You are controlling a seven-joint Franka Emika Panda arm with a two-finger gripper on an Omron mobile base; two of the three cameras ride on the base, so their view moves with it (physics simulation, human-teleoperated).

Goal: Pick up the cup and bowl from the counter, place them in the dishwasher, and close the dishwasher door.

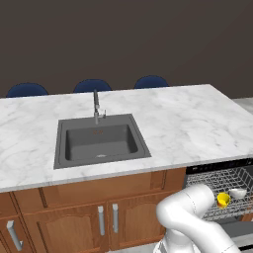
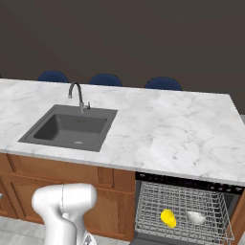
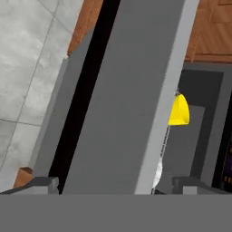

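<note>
The yellow cup (image 1: pixel 223 199) (image 2: pixel 168 218) lies in the grey wire rack (image 2: pixel 210 201) of the open dishwasher (image 1: pixel 222 165), under the marble counter (image 1: pixel 188 123). The white-grey bowl (image 1: pixel 237 192) (image 2: pixel 195 217) sits right beside the cup in the same rack. In the hand view the grey dishwasher door (image 3: pixel 127 90) runs slantwise, very close, with a dark strip along its left side. Past its right edge I see the cup (image 3: pixel 179 111) and a sliver of the bowl (image 3: pixel 158 174). My gripper (image 3: pixel 117 185) is open, its fingertips (image 3: pixel 43 183) spread wide at the door panel's near end.
A dark inset sink (image 1: pixel 100 141) with a faucet (image 1: pixel 97 106) sits in the counter's left half. Wooden cabinet doors (image 1: pixel 99 217) stand left of the dishwasher. Blue chair backs (image 1: pixel 92 85) line the counter's far side. Grey floor tiles (image 3: pixel 27 54) lie beside the door.
</note>
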